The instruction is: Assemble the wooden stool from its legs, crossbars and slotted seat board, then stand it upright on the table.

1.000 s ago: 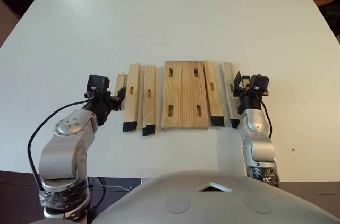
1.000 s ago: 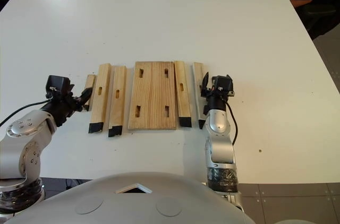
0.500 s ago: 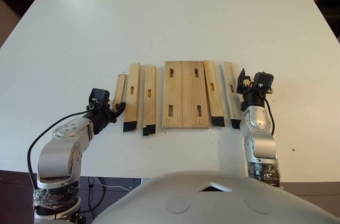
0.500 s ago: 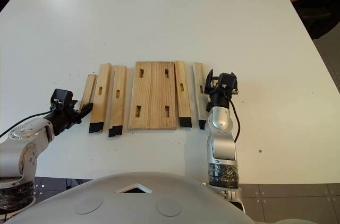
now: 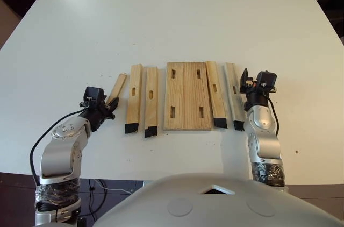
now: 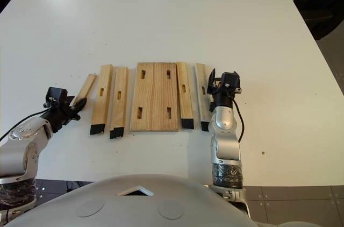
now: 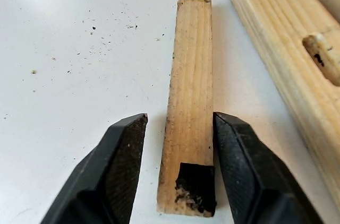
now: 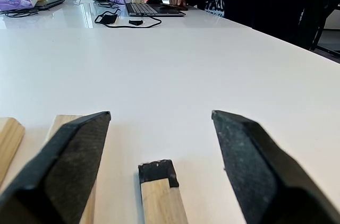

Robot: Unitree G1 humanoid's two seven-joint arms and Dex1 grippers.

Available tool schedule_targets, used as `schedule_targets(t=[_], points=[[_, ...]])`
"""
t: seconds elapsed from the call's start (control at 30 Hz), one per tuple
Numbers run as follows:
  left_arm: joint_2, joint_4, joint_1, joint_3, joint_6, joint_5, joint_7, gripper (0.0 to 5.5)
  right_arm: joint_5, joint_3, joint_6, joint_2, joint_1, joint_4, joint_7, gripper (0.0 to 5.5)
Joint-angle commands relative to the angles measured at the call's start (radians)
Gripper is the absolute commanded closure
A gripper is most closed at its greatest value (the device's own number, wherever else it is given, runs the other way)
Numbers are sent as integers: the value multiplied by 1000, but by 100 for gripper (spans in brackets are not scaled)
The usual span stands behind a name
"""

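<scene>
Where my left hand (image 7: 179,119) straddles the crossbar (image 7: 192,75), its fingers are apart. Crossbar's length runs directly ahead, between them.

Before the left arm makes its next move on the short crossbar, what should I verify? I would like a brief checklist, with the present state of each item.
1. The left gripper is open: ok, its jaws stand apart.
2. The short crossbar lies between those jaws: ok, flat on the table, not yet clamped.
3. The crossbar is apart from the neighbouring leg: ok, a gap shows.
4. The right gripper is open: ok, a dark-tipped piece lies between its jaws.
5. The seat board lies flat, with no gripper on it: ok.
6. The left jaws are touching the table: cannot tell.
</scene>
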Motion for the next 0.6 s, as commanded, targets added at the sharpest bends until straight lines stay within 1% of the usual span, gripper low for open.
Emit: schedule_targets(t=[0.03,0.1,0.2,0.27,0.37,0.4,0.47,0.6], points=[[27,62,38,-22,-13,23,-22,400,-4,0,16,-11,-22,-2,10,200],[25,61,9,-11,-29,10,-26,419,0,0,22,-18,-27,-17,22,200],[39,52,-83,8,-101,7,-30,419,5,-16,38,-53,-56,-41,56,200],[48,21,-146,21,-157,-11,-50,419,38,-34,42,-95,-93,-55,112,200],[42,-68,-272,69,-169,-141,-108,419,271,-78,93,-158,-167,-156,320,200],[37,-97,-323,89,-139,-217,-123,419,421,-104,157,-183,-190,-215,407,200],[39,-145,-391,111,-76,-368,-164,419,613,-125,238,-252,-224,-296,550,200],[76,-239,-466,73,53,-735,-301,419,993,-168,398,-358,-284,-375,738,200]])
